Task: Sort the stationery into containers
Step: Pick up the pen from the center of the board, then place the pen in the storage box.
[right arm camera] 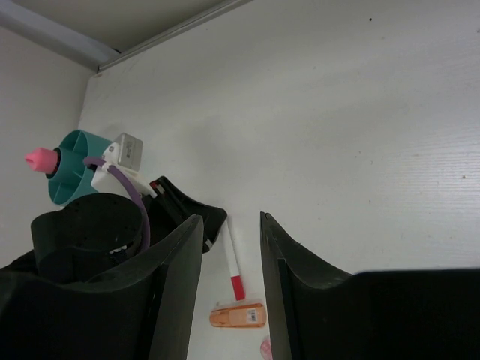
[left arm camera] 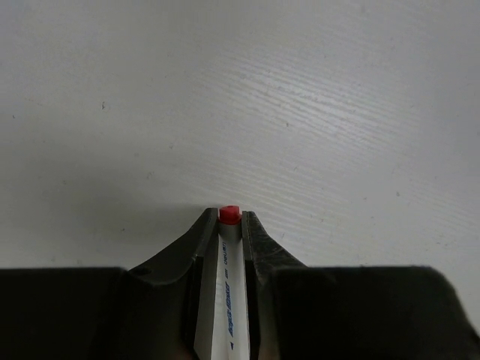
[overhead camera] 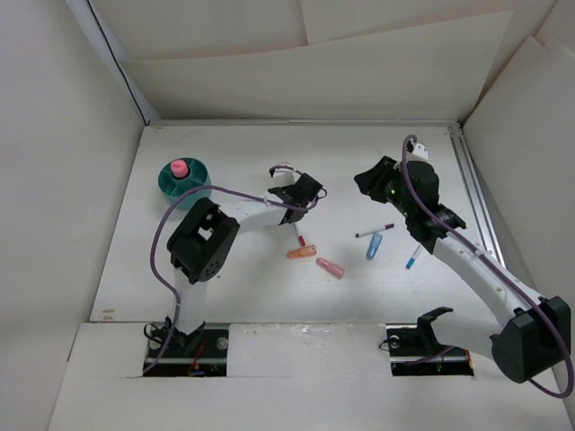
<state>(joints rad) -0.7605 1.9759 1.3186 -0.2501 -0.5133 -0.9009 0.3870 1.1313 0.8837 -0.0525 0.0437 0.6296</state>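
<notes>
My left gripper (overhead camera: 297, 217) (left arm camera: 229, 222) is shut on the thin white pen with a red cap (left arm camera: 228, 270), which runs lengthwise between its fingers; the small red plug at the pen's other end shows at the fingertips. The right wrist view shows that pen (right arm camera: 233, 262) just above the short orange piece (right arm camera: 238, 315). On the table lie the orange piece (overhead camera: 301, 253), a pink piece (overhead camera: 330, 267), a light-blue piece (overhead camera: 374, 247), a purple-tipped pen (overhead camera: 375, 231) and a blue pen (overhead camera: 411, 259). The teal cup (overhead camera: 196, 184) (right arm camera: 75, 146) at the back left holds a pink piece (overhead camera: 179, 168). My right gripper (overhead camera: 367, 180) (right arm camera: 231, 251) hovers open and holds nothing.
White walls enclose the table on the left, back and right. A metal rail (overhead camera: 474, 197) runs along the right edge. A purple cable (overhead camera: 166, 229) loops over the left arm, whose black joint (overhead camera: 204, 241) sits in front of the cup.
</notes>
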